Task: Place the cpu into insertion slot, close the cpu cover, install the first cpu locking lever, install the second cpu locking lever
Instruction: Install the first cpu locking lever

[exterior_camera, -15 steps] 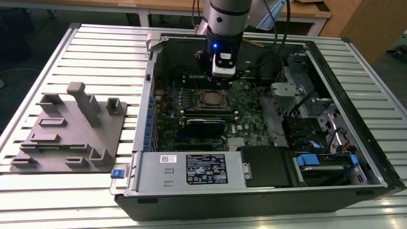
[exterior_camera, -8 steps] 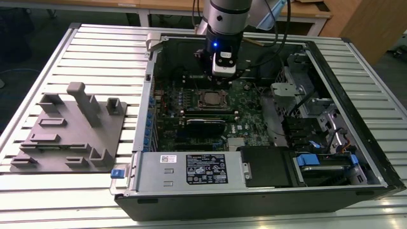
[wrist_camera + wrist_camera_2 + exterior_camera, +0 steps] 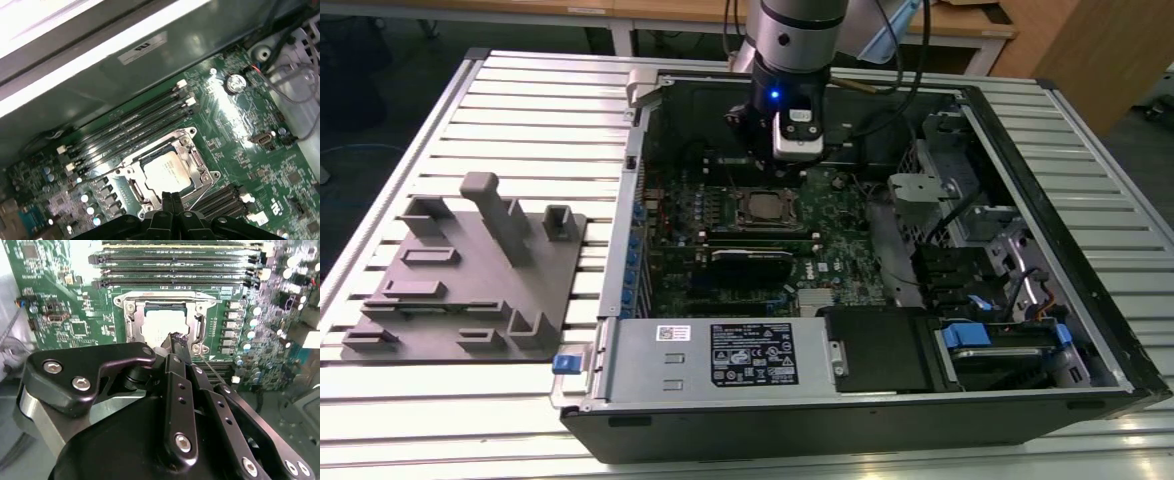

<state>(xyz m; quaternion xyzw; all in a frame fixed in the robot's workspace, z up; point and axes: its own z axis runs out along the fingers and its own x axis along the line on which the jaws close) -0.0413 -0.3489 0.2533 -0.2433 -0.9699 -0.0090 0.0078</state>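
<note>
- Green board (image 3: 235, 135) lay flat in the open case (image 3: 881, 428), and your work sat near its middle, just beside the long memory slots (image 3: 130, 125).
- Your gripper (image 3: 172, 196) hung right over the socket (image 3: 739, 210), its fingers pressed together with nothing visible between them.
- In both wrist views its tip stood at one edge of the chip. You could not tell whether it touched.
- The cover (image 3: 165, 296) looked folded down, its metal frame ringing the chip.
- The chip (image 3: 165, 172) sat square in the socket, its pale silver top showing through the cover's window.
- By its look the chip was light, stiff and smooth, with a delicate underside, so you would hold it only by its edges and keep it level.
- The cover seemed thin, springy sheet metal, so you would press on the frame, never on the chip.
</note>
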